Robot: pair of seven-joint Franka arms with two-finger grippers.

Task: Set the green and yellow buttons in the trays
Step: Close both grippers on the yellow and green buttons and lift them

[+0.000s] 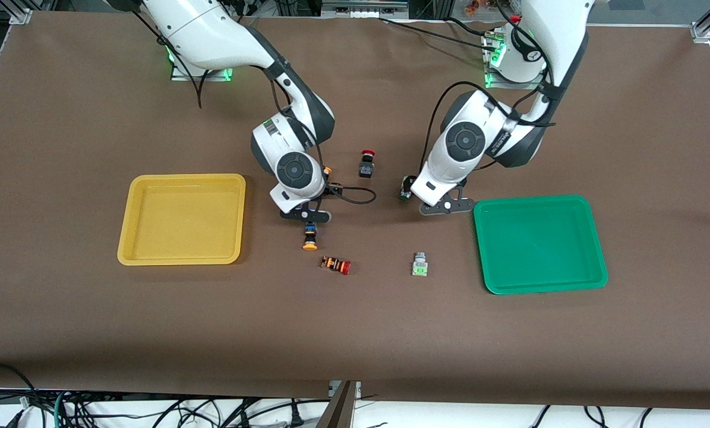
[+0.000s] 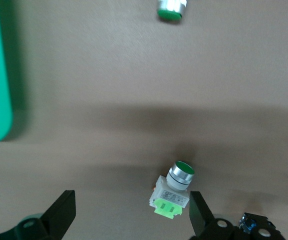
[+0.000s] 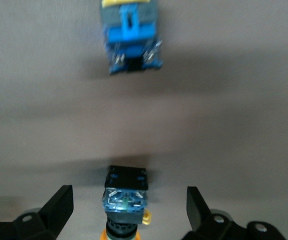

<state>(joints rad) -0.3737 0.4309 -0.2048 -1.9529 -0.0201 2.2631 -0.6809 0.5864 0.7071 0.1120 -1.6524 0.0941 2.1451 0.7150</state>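
Both grippers hang open, lining up for pickups. The left gripper (image 2: 131, 215) is over a green button (image 2: 173, 190) beside the green tray (image 1: 539, 244); the right gripper (image 3: 128, 210) is over a yellow button (image 3: 126, 200) beside the yellow tray (image 1: 182, 219). I count two green, two yellow, two trays, both empty.

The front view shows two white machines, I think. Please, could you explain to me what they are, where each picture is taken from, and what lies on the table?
They are two robot arms. The front view looks down from across the table; each other picture comes from a camera on one arm's wrist. On the table lie a yellow tray, a green tray and small push-button switches, some red-capped. The left claw is open, with a green button between its fingers. The right claw is open around a yellow button. Nothing is gripped yet.
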